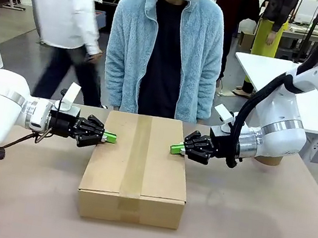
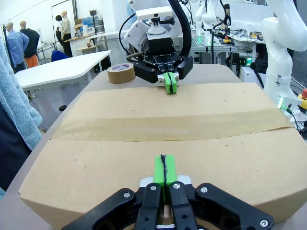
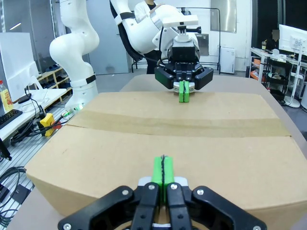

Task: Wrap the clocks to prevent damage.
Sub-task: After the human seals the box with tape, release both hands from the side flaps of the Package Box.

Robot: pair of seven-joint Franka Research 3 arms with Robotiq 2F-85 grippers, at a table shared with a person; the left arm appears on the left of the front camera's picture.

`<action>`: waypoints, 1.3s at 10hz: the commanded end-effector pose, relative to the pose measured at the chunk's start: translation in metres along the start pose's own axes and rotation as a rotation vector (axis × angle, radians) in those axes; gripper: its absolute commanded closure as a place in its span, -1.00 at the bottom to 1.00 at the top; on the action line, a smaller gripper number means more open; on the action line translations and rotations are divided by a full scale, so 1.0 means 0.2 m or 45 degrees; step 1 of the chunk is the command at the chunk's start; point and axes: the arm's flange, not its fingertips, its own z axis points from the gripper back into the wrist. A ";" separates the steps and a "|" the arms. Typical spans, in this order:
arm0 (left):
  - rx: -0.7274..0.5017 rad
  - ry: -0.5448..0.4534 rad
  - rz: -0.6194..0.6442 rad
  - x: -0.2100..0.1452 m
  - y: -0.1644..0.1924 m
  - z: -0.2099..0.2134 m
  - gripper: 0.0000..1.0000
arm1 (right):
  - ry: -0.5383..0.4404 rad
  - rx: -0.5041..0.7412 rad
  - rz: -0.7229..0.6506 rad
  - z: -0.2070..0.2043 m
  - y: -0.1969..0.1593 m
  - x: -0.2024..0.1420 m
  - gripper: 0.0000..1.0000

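Table (image 1: 261, 236): sealed box (image 1: 137, 164); tape roll (image 2: 121, 73) beyond.

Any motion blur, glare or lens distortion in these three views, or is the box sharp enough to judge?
Front view: cardboard box and both grippers sharp; the walking person behind is motion-blurred. Left wrist view: wide-angle bowing of the box edges, left gripper crisp, bright overexposed background. Right wrist view: similar bowing, right gripper sharp, no glare on the tape strip.
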 end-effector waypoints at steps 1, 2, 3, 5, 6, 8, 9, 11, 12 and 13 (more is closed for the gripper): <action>-0.047 0.032 -0.006 0.02 0.00 0.01 0.99 | 0.045 0.012 0.001 -0.01 0.01 0.02 0.97; -0.006 0.107 -0.053 0.09 -0.01 0.05 0.84 | 0.097 0.031 0.018 0.00 0.03 0.09 0.97; 0.016 0.188 -0.076 0.21 -0.01 0.14 0.73 | 0.137 0.014 0.030 0.05 0.08 0.21 0.93; 0.070 0.293 -0.038 0.42 0.00 0.32 0.52 | 0.265 -0.060 0.000 0.19 0.17 0.47 0.75; 0.049 0.360 -0.024 0.53 -0.02 0.41 0.10 | 0.337 -0.116 -0.042 0.28 0.23 0.61 0.57; 0.079 0.518 -0.025 0.73 -0.08 0.54 -1.00 | 0.465 -0.265 -0.098 0.42 0.34 0.82 -0.63; 0.110 0.566 -0.024 0.81 -0.11 0.60 -1.00 | 0.482 -0.336 -0.107 0.47 0.39 0.92 -0.78; 0.120 0.699 0.052 0.89 -0.17 0.69 -1.00 | 0.544 -0.413 -0.164 0.56 0.50 1.01 -1.00; 0.133 0.748 0.079 0.91 -0.20 0.73 -1.00 | 0.567 -0.447 -0.180 0.58 0.54 1.04 -1.00; 0.155 0.786 0.084 0.93 -0.23 0.78 -1.00 | 0.591 -0.466 -0.201 0.60 0.58 1.05 -1.00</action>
